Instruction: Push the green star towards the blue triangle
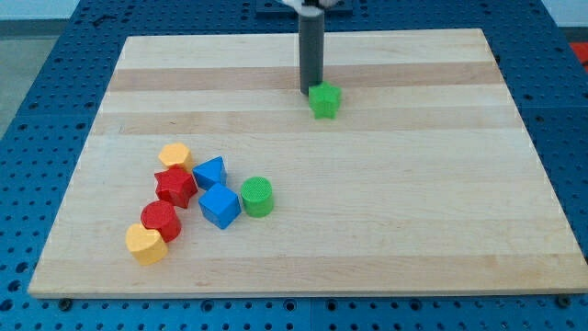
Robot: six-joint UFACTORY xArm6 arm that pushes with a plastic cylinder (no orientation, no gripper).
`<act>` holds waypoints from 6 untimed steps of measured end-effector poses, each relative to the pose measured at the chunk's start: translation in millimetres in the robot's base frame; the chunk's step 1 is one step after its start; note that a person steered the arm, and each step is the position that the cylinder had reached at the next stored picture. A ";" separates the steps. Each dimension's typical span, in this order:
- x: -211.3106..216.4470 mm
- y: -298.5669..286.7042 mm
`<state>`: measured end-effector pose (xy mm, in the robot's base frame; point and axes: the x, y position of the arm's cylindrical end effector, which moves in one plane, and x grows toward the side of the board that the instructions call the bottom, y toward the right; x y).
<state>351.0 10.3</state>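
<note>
The green star (324,100) sits on the wooden board (413,184) near the view's top, a little right of the middle. My tip (310,92) is at the star's upper left edge, touching or nearly touching it. The blue triangle (210,172) lies far off toward the view's lower left, inside a cluster of blocks.
Around the blue triangle lie a yellow hexagon-like block (175,155), a red star (175,187), a blue cube (220,206), a green cylinder (257,197), a red cylinder (161,221) and a yellow heart (145,245). Blue pegboard surrounds the board.
</note>
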 end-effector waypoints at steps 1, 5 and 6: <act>39.2 0.1; 12.6 41.8; 45.6 43.3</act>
<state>396.5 53.6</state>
